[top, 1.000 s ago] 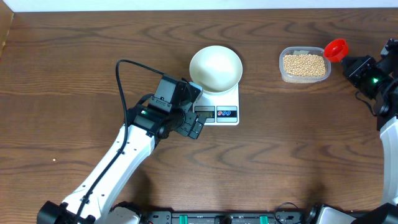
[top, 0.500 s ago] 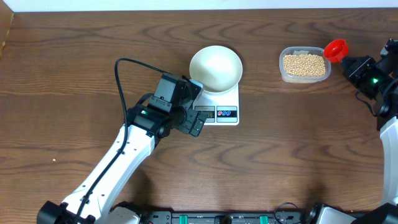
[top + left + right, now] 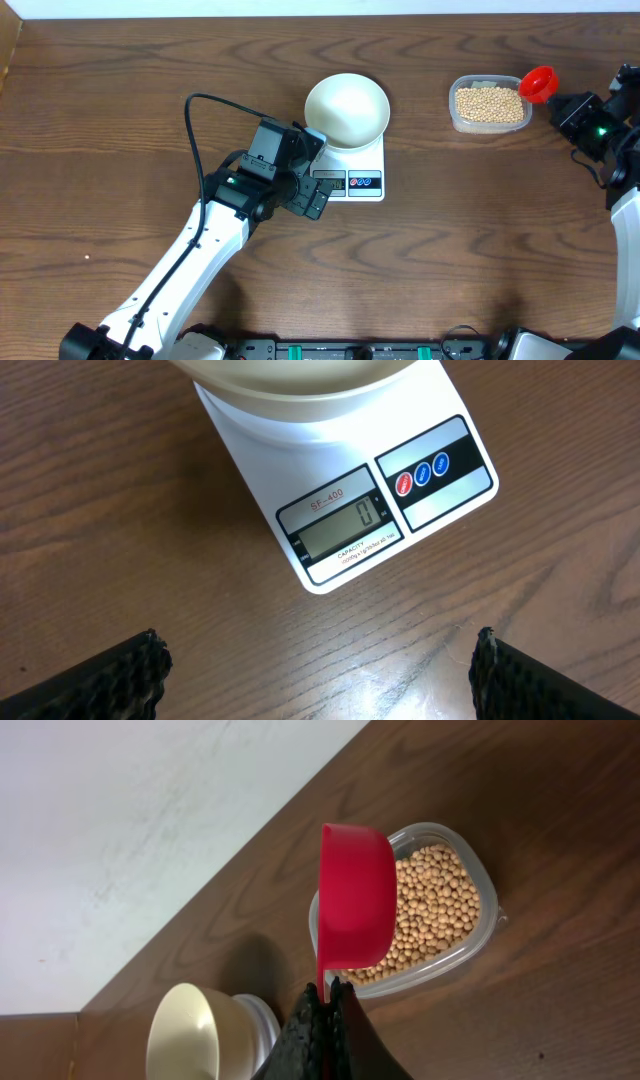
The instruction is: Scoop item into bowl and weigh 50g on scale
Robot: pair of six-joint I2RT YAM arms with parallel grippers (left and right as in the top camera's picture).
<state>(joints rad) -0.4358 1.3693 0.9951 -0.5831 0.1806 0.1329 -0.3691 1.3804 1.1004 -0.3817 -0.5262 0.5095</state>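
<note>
- The beans point(image 3: 489, 104) sit in the clear tub point(image 3: 453, 118), far right: loose, light, rolly, so scoop, don't pinch.
- Right gripper point(image 3: 322, 1010) is clamped on the red scoop point(image 3: 355, 910) by its thin handle, near the tub's corner.
- Left gripper point(image 3: 320, 685) hangs spread wide, empty, near the scale point(image 3: 345, 510).
- The bowl point(image 3: 346, 108) sits on the scale; display reads 0, label says SF-400.
</note>
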